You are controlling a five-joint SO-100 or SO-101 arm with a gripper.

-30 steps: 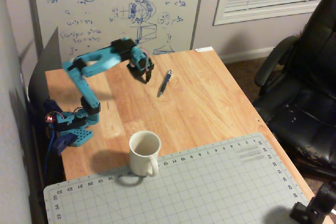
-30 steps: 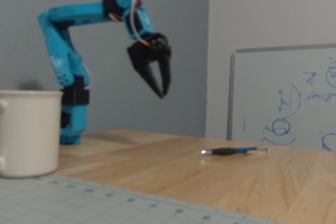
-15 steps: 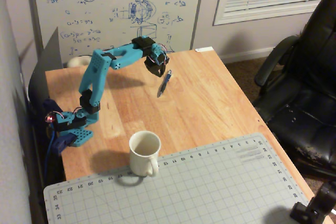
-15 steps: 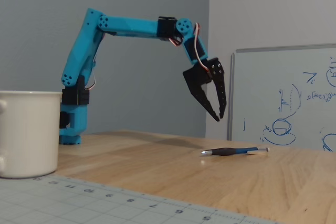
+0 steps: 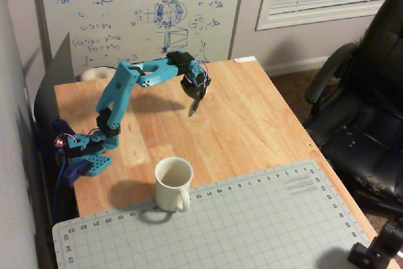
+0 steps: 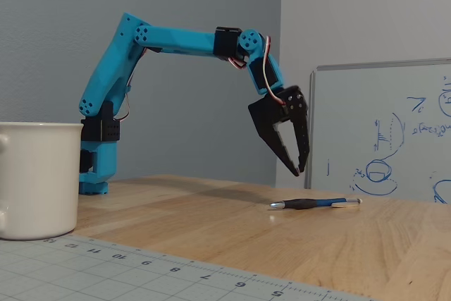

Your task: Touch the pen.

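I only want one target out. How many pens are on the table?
1. The pen lies flat on the wood in the fixed view, below the claw. The overhead view doesn't show it clearly.

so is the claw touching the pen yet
Apart. The fixed view shows the claw hanging above the pen, which lies flat on the table, with bare wall and tabletop visible between them.

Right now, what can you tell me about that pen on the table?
In the fixed view the pen lies flat on the wooden table, thin, with a blue barrel, a dark middle grip and pale silvery ends. It looks like plastic with metal tips. Nothing touches it but the tabletop. The gripper hangs just above it, apart from it, its black fingers close together and pointing down. In the overhead view the pen is mostly hidden under the gripper.
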